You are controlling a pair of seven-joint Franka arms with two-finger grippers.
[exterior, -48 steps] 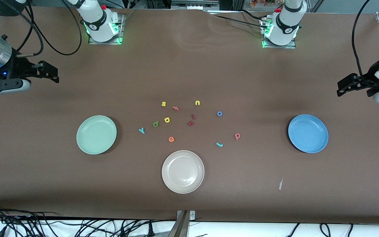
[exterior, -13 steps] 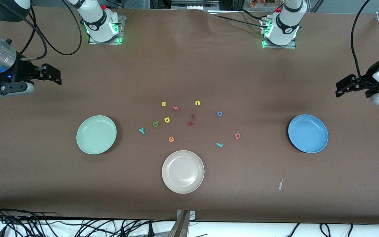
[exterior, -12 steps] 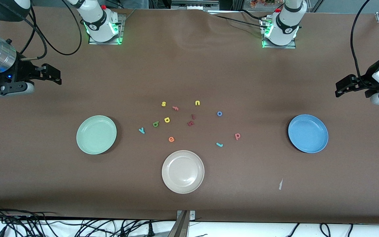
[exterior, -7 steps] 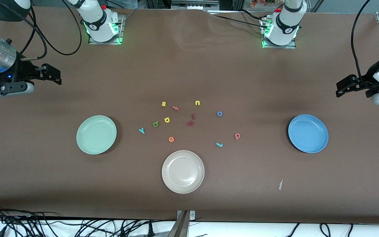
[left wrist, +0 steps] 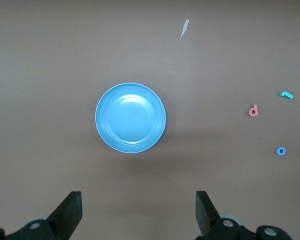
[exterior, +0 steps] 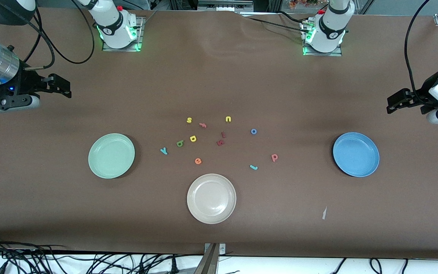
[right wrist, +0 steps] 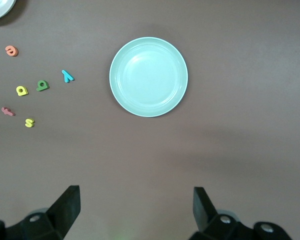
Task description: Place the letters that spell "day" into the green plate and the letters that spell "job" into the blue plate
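Note:
The green plate point(exterior: 111, 155) point(right wrist: 148, 76) lies toward the right arm's end of the table, the blue plate point(exterior: 356, 154) point(left wrist: 130, 118) toward the left arm's end. Loose between them lie the yellow d point(exterior: 193, 138), green a point(exterior: 180, 143), teal y point(exterior: 164, 151), teal j point(exterior: 253, 167), blue o point(exterior: 253, 131) and pinkish-red b point(exterior: 274, 157). My right gripper point(exterior: 64, 86) point(right wrist: 136, 207) hangs open and empty high over bare table by the green plate. My left gripper point(exterior: 392, 103) point(left wrist: 138, 210) hangs open and empty by the blue plate.
A beige-white plate point(exterior: 211, 198) sits nearer the front camera than the letters. Among the letters are a yellow s point(exterior: 189, 120), yellow u point(exterior: 228, 119), pink f point(exterior: 203, 125), orange e point(exterior: 198, 161) and dark red letters point(exterior: 221, 142). A paper scrap point(exterior: 324, 213) lies near the front edge.
The left gripper has hardly moved. The right gripper holds still. Letters and plates have not moved.

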